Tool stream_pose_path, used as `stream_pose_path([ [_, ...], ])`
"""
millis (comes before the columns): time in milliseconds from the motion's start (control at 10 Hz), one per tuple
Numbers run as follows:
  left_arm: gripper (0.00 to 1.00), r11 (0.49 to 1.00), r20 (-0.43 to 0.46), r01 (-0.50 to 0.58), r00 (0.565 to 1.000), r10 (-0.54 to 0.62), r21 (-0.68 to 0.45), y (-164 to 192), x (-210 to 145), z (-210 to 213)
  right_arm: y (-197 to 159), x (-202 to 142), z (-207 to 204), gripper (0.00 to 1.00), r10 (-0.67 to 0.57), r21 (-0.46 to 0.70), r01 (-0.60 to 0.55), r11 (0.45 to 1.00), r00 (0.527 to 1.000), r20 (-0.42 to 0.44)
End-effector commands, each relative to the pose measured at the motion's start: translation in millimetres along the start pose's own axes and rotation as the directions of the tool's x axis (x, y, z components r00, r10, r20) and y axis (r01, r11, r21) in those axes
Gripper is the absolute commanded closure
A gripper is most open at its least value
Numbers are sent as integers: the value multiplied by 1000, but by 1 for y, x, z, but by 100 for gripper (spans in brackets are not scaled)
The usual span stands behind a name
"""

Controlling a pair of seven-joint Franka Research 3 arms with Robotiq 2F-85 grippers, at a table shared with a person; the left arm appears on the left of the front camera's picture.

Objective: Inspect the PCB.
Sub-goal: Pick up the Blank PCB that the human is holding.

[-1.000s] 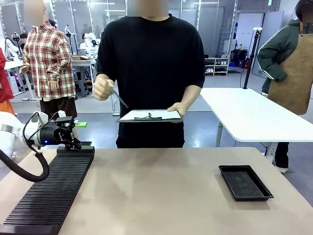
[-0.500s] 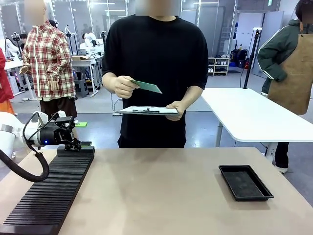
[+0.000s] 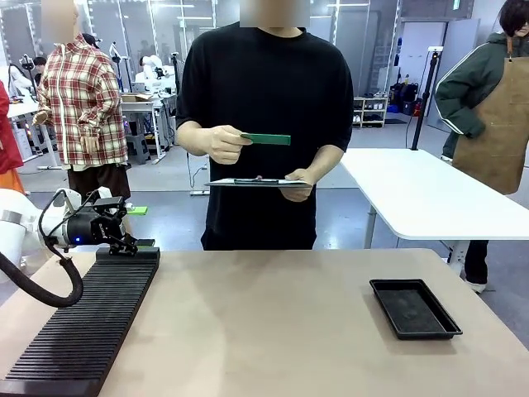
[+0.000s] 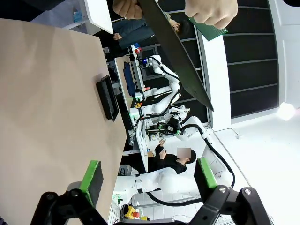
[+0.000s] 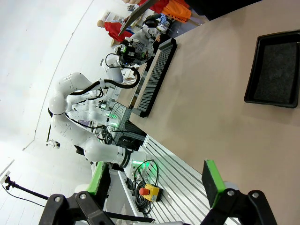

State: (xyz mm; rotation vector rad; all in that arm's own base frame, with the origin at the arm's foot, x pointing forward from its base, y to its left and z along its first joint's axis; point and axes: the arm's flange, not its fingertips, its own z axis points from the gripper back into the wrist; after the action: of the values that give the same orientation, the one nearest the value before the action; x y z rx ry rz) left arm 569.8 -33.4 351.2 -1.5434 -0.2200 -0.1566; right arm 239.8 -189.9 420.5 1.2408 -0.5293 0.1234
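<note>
Inspection step: person [image 3: 264, 91] holds PCB [image 3: 266, 139] over clipboard [image 3: 258, 182]. The left hand [image 4: 148, 177] and right hand [image 5: 156, 180] stand wide, empty; next likely awaits handover.

A pale beige tabletop [image 3: 273, 331] with a smooth matte surface stretches across the front view. Two things lie directly on it. On the robot's left side lies a long black slotted rack [image 3: 83, 331], its many narrow crosswise ribs running from the near edge towards the far side, where it ends in a plain solid block. On the robot's right side, nearer the far edge, lies a shallow black rectangular tray [image 3: 415, 308] with a raised rim and a dark, finely textured floor, set at a slight angle to the tabletop's edges. Rack and tray lie well apart, with bare beige surface between them.
</note>
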Motion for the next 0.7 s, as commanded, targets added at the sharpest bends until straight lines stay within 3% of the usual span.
stream_pose_path([
  [0, 0, 1000, 0, 0, 1000, 0, 0, 0, 0, 0, 0, 0, 2, 0, 18, 8, -18, 1000, 1000, 1],
  [100, 0, 999, -12, 16, 1000, -17, -31, -29, -3, 8, 0, 0, 2, 0, 18, 8, -18, 1000, 1000, 1],
  [200, 0, 999, -29, 32, 999, -31, 10, -60, -10, 22, 0, 0, 2, 0, 18, 8, -18, 1000, 1000, 1],
  [400, 0, 999, 5, 37, 999, -37, 1, -113, -53, 69, 0, 0, 2, 0, 18, 8, -18, 1000, 1000, 1],
  [600, 0, 995, -9, 90, 996, -90, 30, -139, -110, 128, 0, 0, 2, 0, 18, 8, -18, 1000, 1000, 1],
])
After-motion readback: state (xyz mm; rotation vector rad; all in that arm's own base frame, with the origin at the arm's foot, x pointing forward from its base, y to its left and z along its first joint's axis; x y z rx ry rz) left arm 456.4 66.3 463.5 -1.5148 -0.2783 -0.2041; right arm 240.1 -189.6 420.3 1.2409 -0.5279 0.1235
